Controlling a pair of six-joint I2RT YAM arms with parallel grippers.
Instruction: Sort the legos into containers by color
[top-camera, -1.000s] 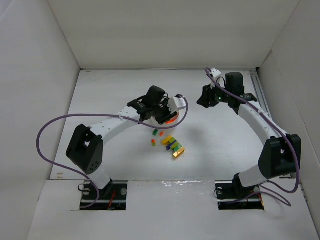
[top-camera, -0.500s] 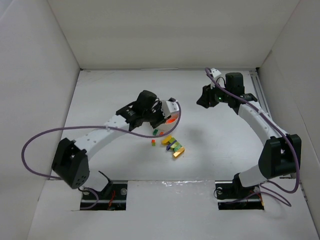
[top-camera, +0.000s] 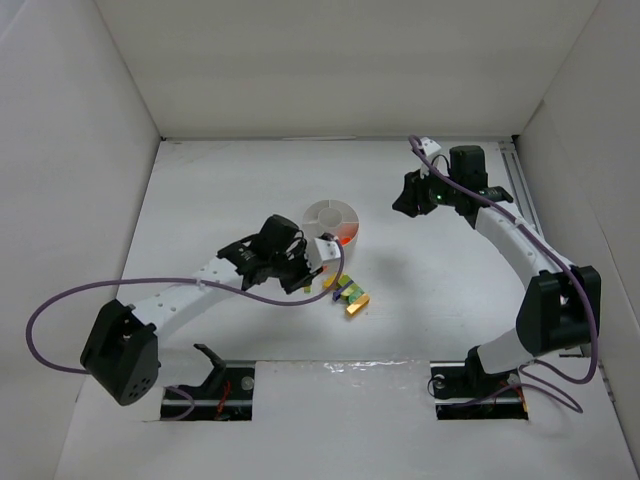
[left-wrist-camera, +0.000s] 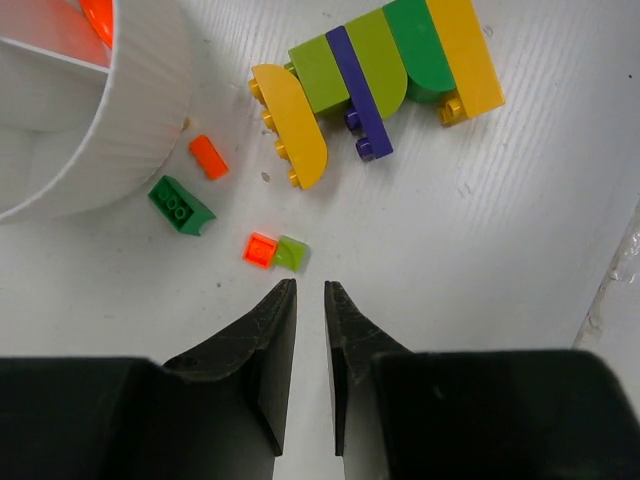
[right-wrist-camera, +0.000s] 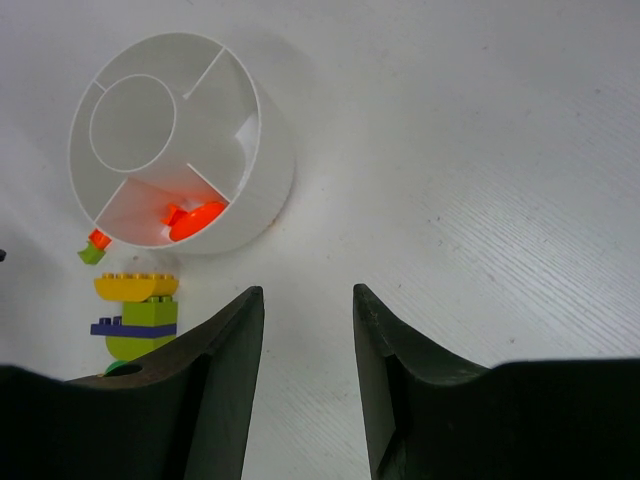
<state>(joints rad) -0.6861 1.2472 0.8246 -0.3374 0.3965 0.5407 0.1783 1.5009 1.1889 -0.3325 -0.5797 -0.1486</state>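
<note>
Left claw (left-wrist-camera: 308, 288): fingers almost together, only a thin slit between, nothing held. Just ahead of the tips, a shade left, on white worktop (left-wrist-camera: 480, 260): tiny orange-red square plastic brick (left-wrist-camera: 261, 248) touching pale-green bit (left-wrist-camera: 292, 254), pair's long axis side to side, along the closing line (wider opening likely needed). Farther left: round white divided plastic dish (left-wrist-camera: 140, 130). Right claw (right-wrist-camera: 308, 295): partly open, empty, well apart from the bricks.

A white table (left-wrist-camera: 480, 250) lies under the left gripper (left-wrist-camera: 310, 290) and right gripper (right-wrist-camera: 308, 295); white walls (top-camera: 330, 60) stand beyond them.
</note>
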